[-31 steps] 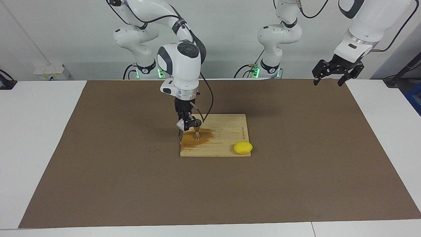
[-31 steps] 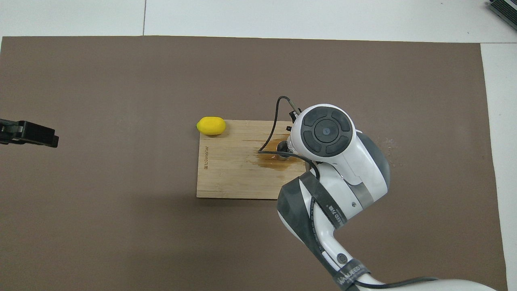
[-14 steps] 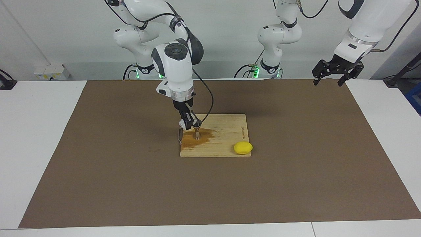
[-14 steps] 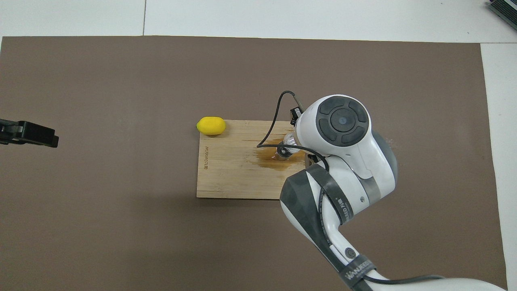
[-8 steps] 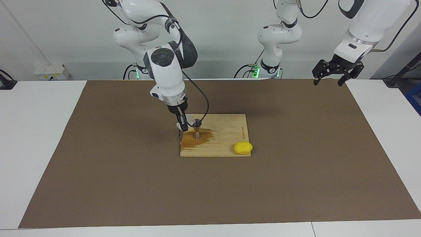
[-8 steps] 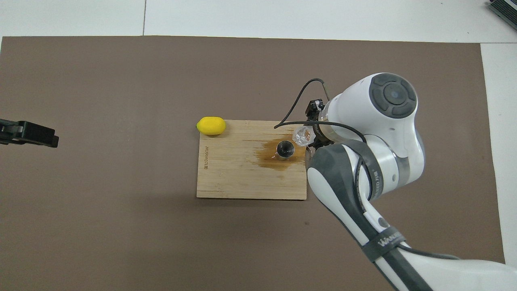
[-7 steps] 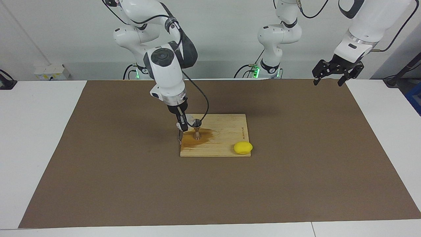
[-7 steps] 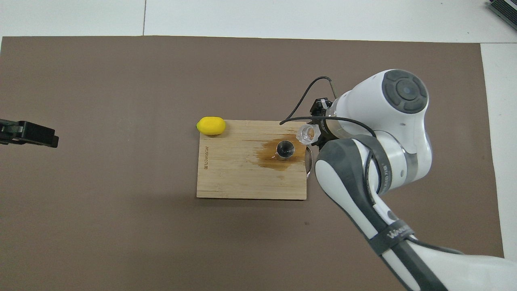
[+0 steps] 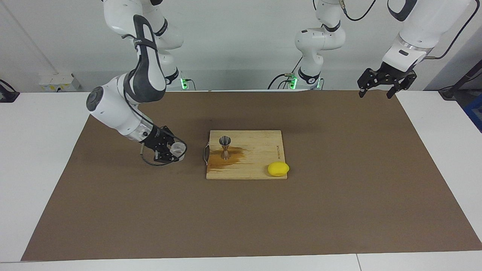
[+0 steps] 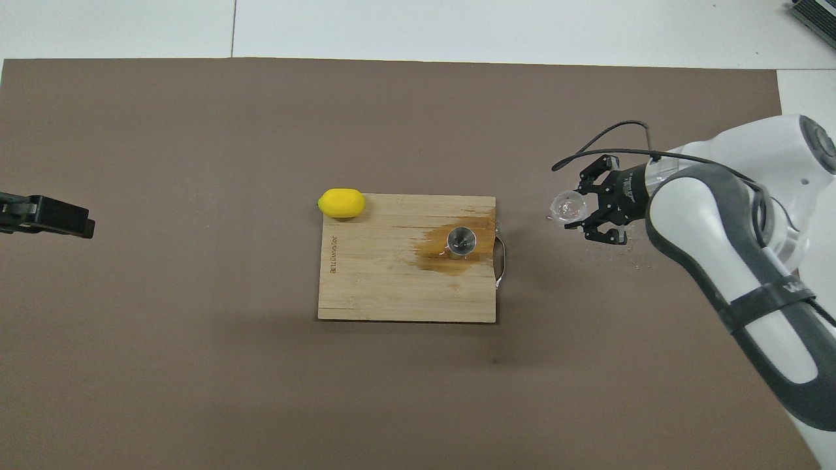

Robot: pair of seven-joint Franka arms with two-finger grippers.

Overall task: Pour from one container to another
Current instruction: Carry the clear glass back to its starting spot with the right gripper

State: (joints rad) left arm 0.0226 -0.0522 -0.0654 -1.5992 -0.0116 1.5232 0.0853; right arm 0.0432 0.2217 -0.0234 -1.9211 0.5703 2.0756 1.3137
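Observation:
The clear glass cup (image 9: pixel 178 149) (image 10: pixel 567 207) is held tipped just above the brown mat, beside the wooden board toward the right arm's end of the table. My right gripper (image 9: pixel 173 151) (image 10: pixel 577 210) is shut on it. The silvery hourglass jigger (image 9: pixel 225 145) (image 10: pixel 462 240) stands upright on the board, in a brown wet stain, apart from the cup. My left gripper (image 9: pixel 380 88) (image 10: pixel 49 216) waits open and raised over the mat's edge at the left arm's end.
The wooden board (image 9: pixel 260 150) (image 10: pixel 379 287) lies mid-mat, with a metal handle (image 9: pixel 205 153) on the edge facing the cup. A yellow lemon (image 9: pixel 278 169) (image 10: pixel 341 203) sits at the board's corner farthest from the robots. Small droplets (image 10: pixel 624 245) speckle the mat near the right gripper.
My right arm has swung away from the jigger, carrying the cup off the board toward the right arm's end and lower. The jigger now stands uncovered. The left arm has not moved.

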